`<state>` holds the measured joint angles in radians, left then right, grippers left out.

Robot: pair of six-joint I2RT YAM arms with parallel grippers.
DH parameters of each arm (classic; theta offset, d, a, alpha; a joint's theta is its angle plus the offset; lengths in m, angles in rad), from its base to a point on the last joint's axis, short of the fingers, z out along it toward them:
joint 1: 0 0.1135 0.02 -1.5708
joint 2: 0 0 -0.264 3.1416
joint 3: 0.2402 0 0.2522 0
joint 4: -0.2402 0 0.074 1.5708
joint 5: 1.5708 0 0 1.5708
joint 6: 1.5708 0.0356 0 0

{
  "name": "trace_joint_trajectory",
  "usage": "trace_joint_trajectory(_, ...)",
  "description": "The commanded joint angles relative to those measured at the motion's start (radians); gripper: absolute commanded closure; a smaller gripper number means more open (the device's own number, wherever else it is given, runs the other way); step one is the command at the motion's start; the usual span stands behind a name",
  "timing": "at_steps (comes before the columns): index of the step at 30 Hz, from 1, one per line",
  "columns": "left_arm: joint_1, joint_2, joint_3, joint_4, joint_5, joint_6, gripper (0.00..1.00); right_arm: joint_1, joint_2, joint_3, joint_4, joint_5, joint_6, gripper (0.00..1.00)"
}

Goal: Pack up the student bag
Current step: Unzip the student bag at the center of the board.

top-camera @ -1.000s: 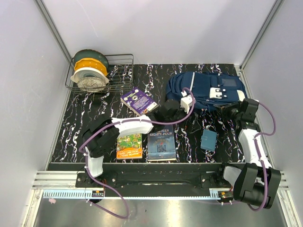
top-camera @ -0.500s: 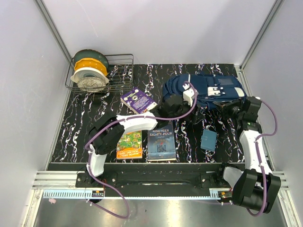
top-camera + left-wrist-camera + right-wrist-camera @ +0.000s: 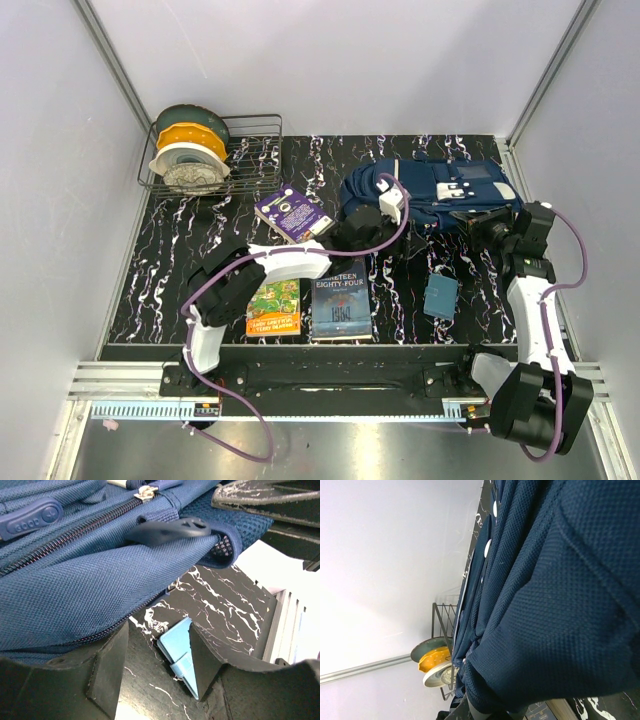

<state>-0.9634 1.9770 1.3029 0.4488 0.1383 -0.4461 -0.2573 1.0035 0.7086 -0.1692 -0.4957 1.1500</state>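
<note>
Student bag [image 3: 440, 185] lies just above the spread left claw [image 3: 157, 636], apparently hiding the right claw's [image 3: 480, 222] state

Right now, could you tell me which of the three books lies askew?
The purple book, farthest back; the green book and the blue book lie square.

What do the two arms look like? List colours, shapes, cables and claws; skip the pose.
The left arm and right arm match: white shell links between bulky black joints, on black bases. A purple cable loops loosely along each. The left claw has two thick matte-black fingers, with a white block behind it. The right claw looks black too. No markings are legible.
</note>
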Motion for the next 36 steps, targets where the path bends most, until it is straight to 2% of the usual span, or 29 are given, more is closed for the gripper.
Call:
trace_joint_trajectory(1, 0.006, 0.019, 0.067, 0.102, -0.043, -0.008, 0.44, 0.006, -0.052, 0.061, 0.074, -0.099, 0.04, 1.0)
trace_joint_trajectory(7, 0.011, 0.036, 0.079, 0.148, -0.045, -0.035, 0.46, 0.007, -0.062, 0.055, 0.085, -0.104, 0.048, 1.0)
trace_joint_trajectory(13, 0.022, 0.054, 0.099, 0.171, -0.051, -0.06, 0.53, 0.012, -0.065, 0.049, 0.088, -0.112, 0.051, 1.0)
trace_joint_trajectory(17, 0.041, 0.059, 0.078, 0.247, -0.025, -0.123, 0.54, 0.015, -0.068, 0.048, 0.088, -0.115, 0.048, 1.0)
trace_joint_trajectory(20, 0.052, 0.062, 0.082, 0.26, -0.017, -0.141, 0.52, 0.016, -0.068, 0.04, 0.094, -0.115, 0.053, 1.0)
trace_joint_trajectory(21, 0.054, 0.063, 0.085, 0.26, -0.019, -0.138, 0.47, 0.016, -0.068, 0.04, 0.096, -0.116, 0.053, 1.0)
trace_joint_trajectory(25, 0.054, 0.072, 0.099, 0.252, -0.02, -0.134, 0.46, 0.016, -0.068, 0.04, 0.099, -0.119, 0.054, 1.0)
trace_joint_trajectory(32, 0.054, 0.077, 0.102, 0.245, -0.029, -0.134, 0.61, 0.018, -0.065, 0.042, 0.106, -0.127, 0.059, 1.0)
trace_joint_trajectory(36, 0.055, 0.074, 0.102, 0.249, -0.037, -0.138, 0.64, 0.02, -0.065, 0.043, 0.106, -0.132, 0.06, 1.0)
